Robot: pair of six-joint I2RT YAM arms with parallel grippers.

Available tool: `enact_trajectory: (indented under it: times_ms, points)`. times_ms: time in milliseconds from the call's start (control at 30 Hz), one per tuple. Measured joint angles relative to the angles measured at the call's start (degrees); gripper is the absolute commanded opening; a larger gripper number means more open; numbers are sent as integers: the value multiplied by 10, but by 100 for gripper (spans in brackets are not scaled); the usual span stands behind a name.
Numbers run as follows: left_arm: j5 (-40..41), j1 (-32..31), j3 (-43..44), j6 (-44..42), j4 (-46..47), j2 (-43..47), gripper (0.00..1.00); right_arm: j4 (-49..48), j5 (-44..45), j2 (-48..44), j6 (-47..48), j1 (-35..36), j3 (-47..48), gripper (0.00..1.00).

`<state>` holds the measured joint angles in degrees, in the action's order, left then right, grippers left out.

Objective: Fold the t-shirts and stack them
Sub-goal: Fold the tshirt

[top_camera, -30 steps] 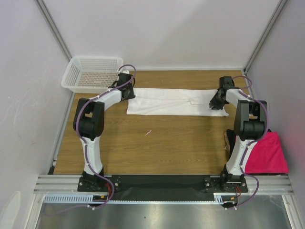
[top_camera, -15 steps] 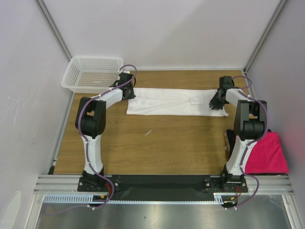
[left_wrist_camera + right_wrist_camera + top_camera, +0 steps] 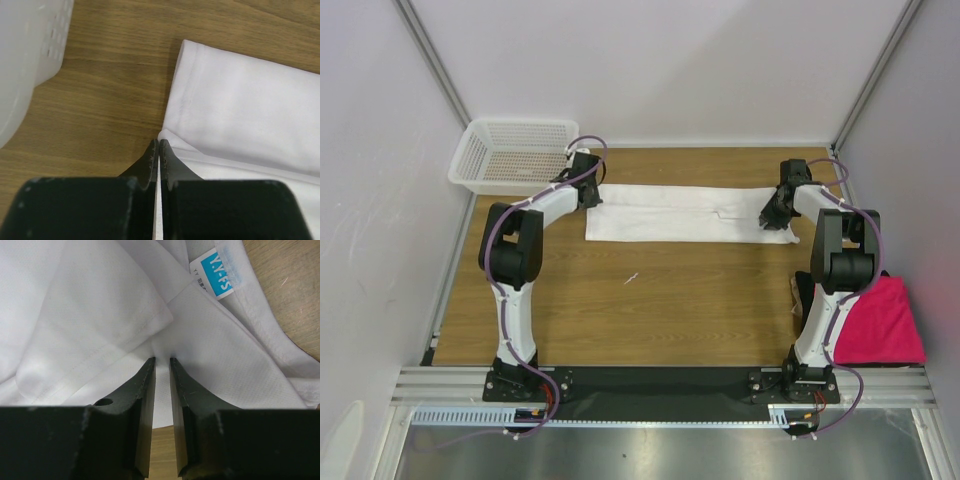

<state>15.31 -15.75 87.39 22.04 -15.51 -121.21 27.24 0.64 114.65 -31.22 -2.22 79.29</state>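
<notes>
The wooden table (image 3: 650,300) fills the middle of the overhead view. The white t-shirt (image 3: 685,213) lies across its upper part as a long folded strip. A mesh basket (image 3: 510,155) sits at upper left, and the magenta t-shirt (image 3: 880,320) lies at lower right, beside the right arm's base. The left fingers (image 3: 149,162) are pressed together on the middle of the strip's left edge. The right fingers (image 3: 145,390) are clamped on puckered cloth below the small blue tag (image 3: 220,267). The left pinch looks thin and may hold only one layer, so a lift could let it slip or peel the fold open. Uneven pulls from the two ends would skew the strip.
</notes>
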Motion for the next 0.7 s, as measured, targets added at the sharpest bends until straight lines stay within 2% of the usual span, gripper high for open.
enact_trajectory:
  times_ms: [300,400,433,500,600,633,700]
  points:
    - [21,0,-8,10,3,2,0,2,0,1,0,0,1,23]
    - [19,0,-8,10,3,2,5,2,0,1,0,0,1,24]
    - [19,0,-8,9,4,2,11,1,0,1,0,0,1,24]
    - [18,0,-8,8,4,2,17,2,-2,1,0,0,3,25]
    - [15,0,-8,2,4,3,36,3,-7,1,0,0,6,32]
    - [15,0,-8,-2,3,5,46,4,-10,2,-1,0,9,36]
    - [16,-2,-6,-12,-2,11,53,3,-17,2,-4,0,14,43]
